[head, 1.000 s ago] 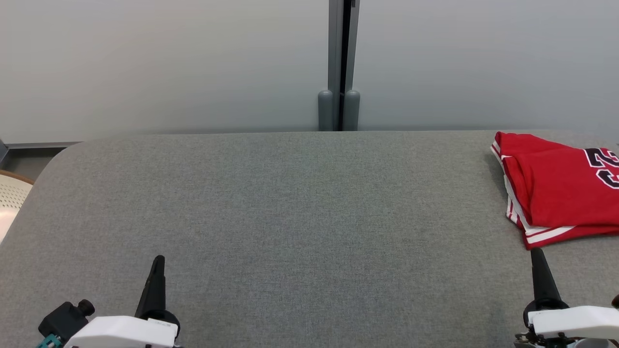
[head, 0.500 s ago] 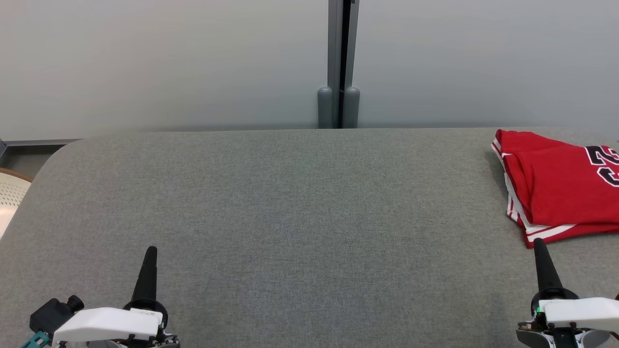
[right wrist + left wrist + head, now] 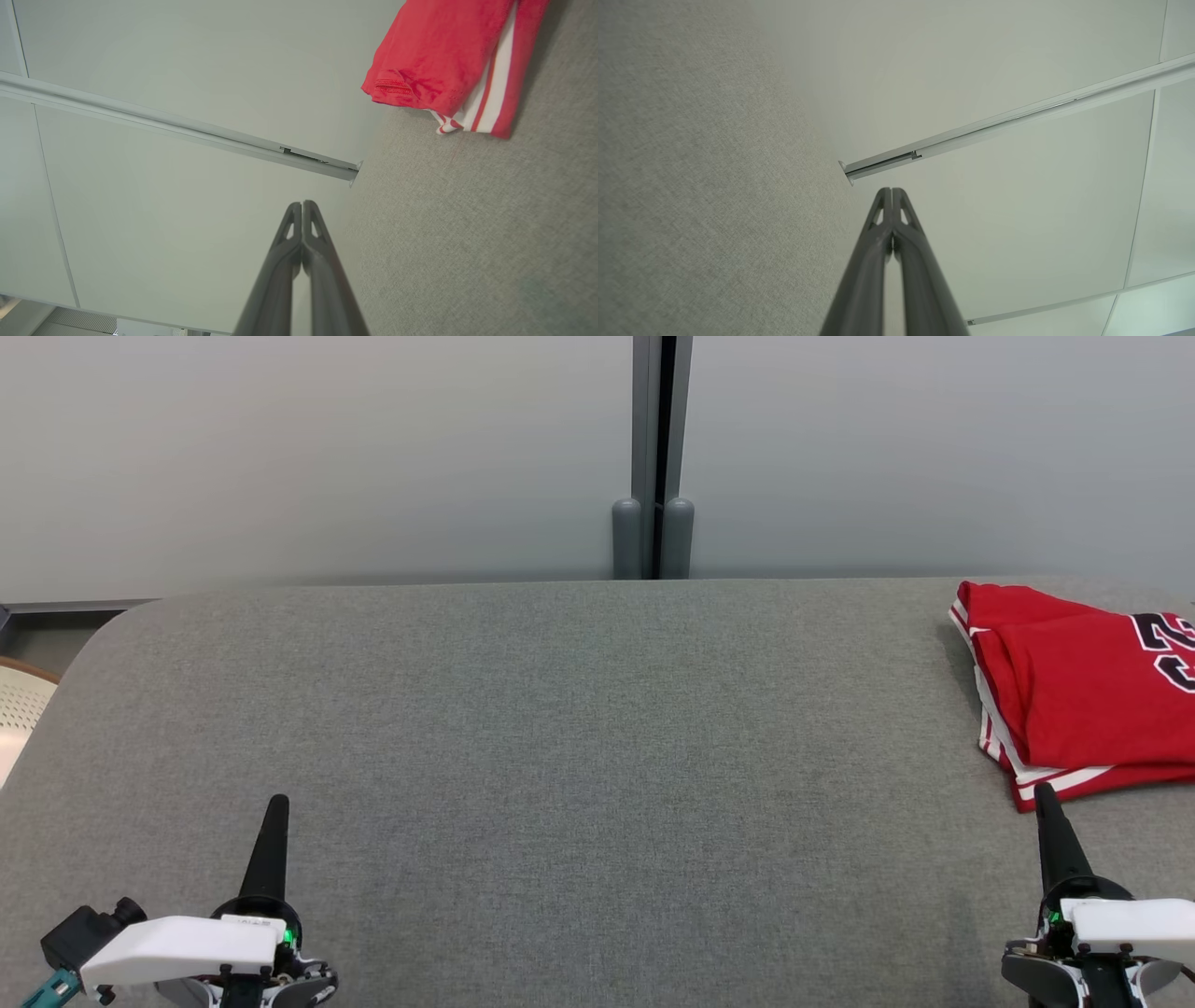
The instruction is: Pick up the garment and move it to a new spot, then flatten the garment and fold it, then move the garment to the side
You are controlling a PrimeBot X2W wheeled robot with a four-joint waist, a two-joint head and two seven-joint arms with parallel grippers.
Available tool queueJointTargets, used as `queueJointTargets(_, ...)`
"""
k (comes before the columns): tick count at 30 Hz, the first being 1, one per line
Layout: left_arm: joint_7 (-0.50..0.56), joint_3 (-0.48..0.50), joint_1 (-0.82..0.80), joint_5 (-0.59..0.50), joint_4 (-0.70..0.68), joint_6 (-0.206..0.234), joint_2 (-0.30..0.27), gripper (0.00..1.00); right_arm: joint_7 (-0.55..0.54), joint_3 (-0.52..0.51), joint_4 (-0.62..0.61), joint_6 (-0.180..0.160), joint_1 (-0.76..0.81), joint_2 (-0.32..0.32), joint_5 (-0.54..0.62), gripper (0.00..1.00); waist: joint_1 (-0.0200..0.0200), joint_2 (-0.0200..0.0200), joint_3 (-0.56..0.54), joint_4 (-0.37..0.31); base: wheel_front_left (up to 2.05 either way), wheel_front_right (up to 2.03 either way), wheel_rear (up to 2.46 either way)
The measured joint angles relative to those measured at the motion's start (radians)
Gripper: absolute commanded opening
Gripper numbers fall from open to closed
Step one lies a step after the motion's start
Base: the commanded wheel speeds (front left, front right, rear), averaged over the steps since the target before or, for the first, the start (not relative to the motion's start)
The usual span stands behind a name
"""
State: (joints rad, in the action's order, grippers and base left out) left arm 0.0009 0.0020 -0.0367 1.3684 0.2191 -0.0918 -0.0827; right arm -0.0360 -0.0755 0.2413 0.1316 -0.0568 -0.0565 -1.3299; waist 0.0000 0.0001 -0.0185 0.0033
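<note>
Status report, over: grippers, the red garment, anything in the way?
Left gripper, right gripper: shut, empty. Red garment folded, far right on table. Nothing in the way.

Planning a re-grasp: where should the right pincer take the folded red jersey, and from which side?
Probably the near-left corner of the red jersey, where the white-striped layers stack into one edge. Come from the near side with the right pincer, which is shut just short of that corner. Open it first.
</note>
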Motion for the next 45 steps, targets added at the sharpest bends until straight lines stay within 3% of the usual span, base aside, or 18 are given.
queueJointTargets(31, 0.069, 0.059, -0.050, 0.236, 0.021, -0.031, 0.003, 0.00, -0.061, -0.029, 0.002, -0.001, -0.041, 0.003, -0.241, 0.00, 0.0000, 0.0000, 0.018, -0.003, 0.00, 0.00, 0.00)
queueJointTargets(45, 0.084, 0.074, -0.061, 0.276, 0.025, -0.038, 0.006, 0.00, -0.076, -0.035, 0.003, -0.001, -0.046, 0.004, -0.285, 0.00, 0.0000, 0.0000, 0.022, -0.003, 0.00, 0.00, 0.00)
